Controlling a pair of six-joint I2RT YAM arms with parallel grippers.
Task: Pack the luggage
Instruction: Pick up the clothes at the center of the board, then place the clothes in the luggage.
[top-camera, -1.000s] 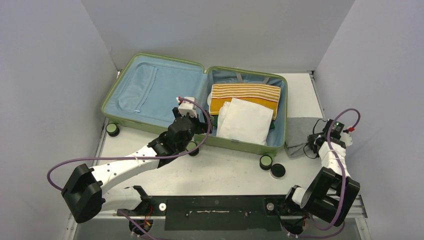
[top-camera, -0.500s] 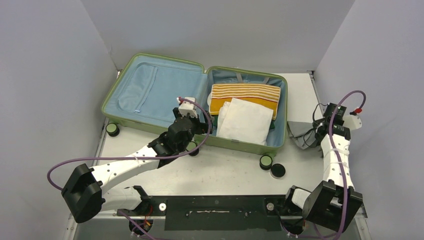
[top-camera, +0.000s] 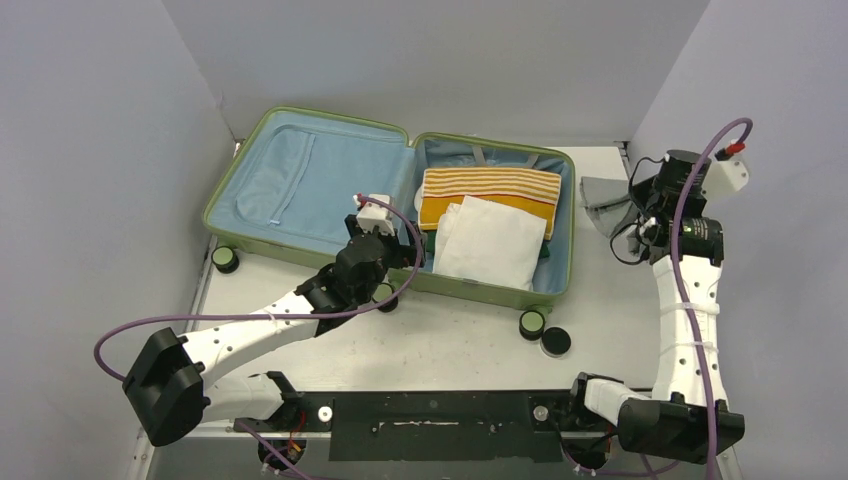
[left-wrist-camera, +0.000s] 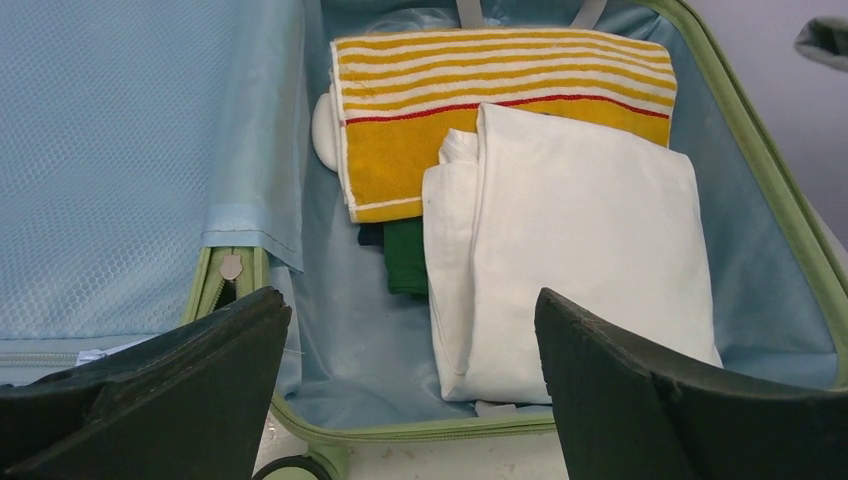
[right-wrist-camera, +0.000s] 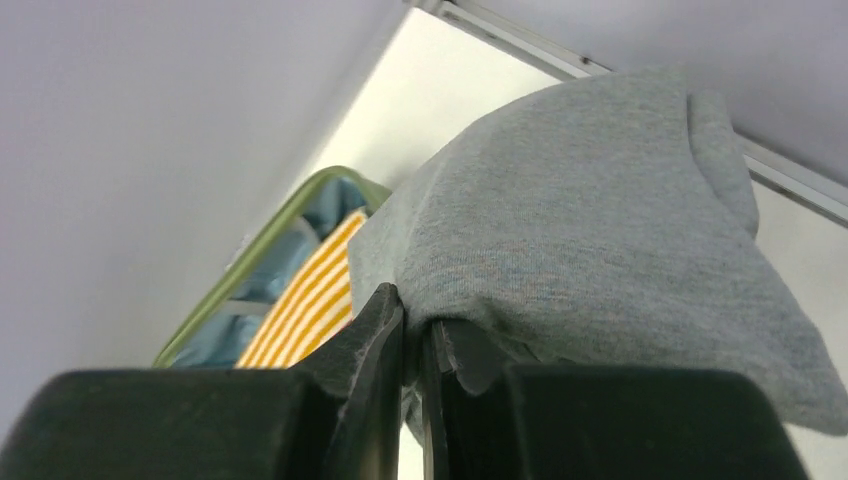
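Note:
The light-green luggage (top-camera: 395, 130) lies open on the table, blue lining up. Its right half holds a yellow striped towel (top-camera: 490, 188), a folded white cloth (top-camera: 490, 243) and a green item (left-wrist-camera: 405, 255) under them. My right gripper (top-camera: 632, 208) is shut on a grey garment (top-camera: 603, 193) and holds it in the air just right of the luggage's right rim; the garment drapes over the fingers in the right wrist view (right-wrist-camera: 590, 230). My left gripper (left-wrist-camera: 412, 330) is open and empty, hovering over the luggage's near rim by the hinge.
A loose black wheel-like disc (top-camera: 555, 342) lies on the table near the luggage's front right wheel (top-camera: 532, 323). Grey walls close in on the left, back and right. The table's right edge (top-camera: 628, 160) runs close behind the right arm.
My right gripper has lifted the grey garment off the table and carried it up and back, toward the far right corner. The left arm has not moved.

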